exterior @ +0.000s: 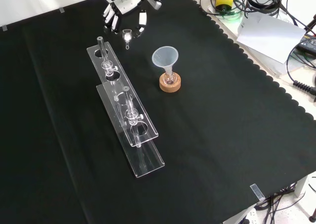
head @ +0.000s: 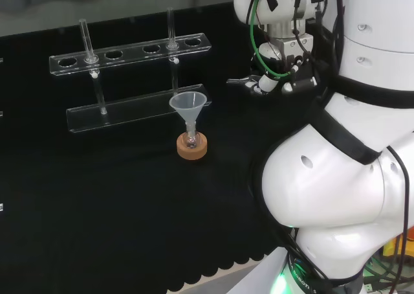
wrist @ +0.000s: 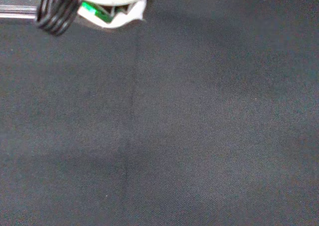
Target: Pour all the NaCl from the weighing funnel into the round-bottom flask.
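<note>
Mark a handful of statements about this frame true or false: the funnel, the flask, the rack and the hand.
1. A funnel sits in the neck of the flask. True.
2. The flask stands on a red ribbed ring. False: it stands on a cork ring.
3. The hand is directly above the funnel. False: in the front view it is near the top edge, beyond the rack's far end and apart from the funnel.
4. The clear rack holds upright glass tubes. True.
5. In the front view the rack lies to the right of the flask. False: it lies to the left.
6. The funnel lies tipped over on the cloth. False: it is upright.
</note>
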`<state>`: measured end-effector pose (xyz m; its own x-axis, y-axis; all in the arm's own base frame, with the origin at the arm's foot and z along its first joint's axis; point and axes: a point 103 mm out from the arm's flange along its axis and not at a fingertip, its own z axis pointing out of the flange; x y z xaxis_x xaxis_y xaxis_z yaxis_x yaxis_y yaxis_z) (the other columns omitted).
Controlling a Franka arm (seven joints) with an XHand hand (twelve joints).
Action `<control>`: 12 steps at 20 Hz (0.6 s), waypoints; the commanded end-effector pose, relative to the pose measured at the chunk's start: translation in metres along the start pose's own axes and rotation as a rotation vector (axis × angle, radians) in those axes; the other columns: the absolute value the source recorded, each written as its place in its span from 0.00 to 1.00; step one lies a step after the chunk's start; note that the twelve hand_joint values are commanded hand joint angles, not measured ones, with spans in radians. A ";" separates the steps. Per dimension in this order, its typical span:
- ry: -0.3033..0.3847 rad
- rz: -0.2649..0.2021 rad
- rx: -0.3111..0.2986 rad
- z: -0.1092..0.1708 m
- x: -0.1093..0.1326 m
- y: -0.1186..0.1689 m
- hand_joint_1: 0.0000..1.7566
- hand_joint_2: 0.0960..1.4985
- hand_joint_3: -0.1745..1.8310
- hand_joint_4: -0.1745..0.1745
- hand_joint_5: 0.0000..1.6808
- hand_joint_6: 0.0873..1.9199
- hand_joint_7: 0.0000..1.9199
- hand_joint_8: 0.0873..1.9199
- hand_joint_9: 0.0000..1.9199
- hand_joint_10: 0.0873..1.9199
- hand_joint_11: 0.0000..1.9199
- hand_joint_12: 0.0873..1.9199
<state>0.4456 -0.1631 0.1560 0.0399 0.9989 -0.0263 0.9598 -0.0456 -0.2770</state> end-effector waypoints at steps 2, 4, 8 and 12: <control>-0.039 -0.001 0.024 -0.015 0.013 -0.023 0.63 0.42 0.42 1.00 0.70 0.42 0.21 0.30 0.37 0.24 0.23 0.65; -0.045 -0.002 0.027 -0.020 0.015 -0.027 0.63 0.42 0.42 1.00 0.70 0.42 0.21 0.30 0.36 0.24 0.23 0.65; -0.066 -0.013 0.034 -0.035 0.019 -0.037 0.62 0.42 0.42 1.00 0.70 0.42 0.20 0.30 0.35 0.24 0.21 0.66; -0.098 -0.030 0.042 -0.048 0.028 -0.046 0.62 0.42 0.42 1.00 0.70 0.42 0.20 0.30 0.34 0.24 0.20 0.66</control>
<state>0.4249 -0.1446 0.1998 0.0138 0.9965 -0.0820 0.9546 -0.0376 -0.2954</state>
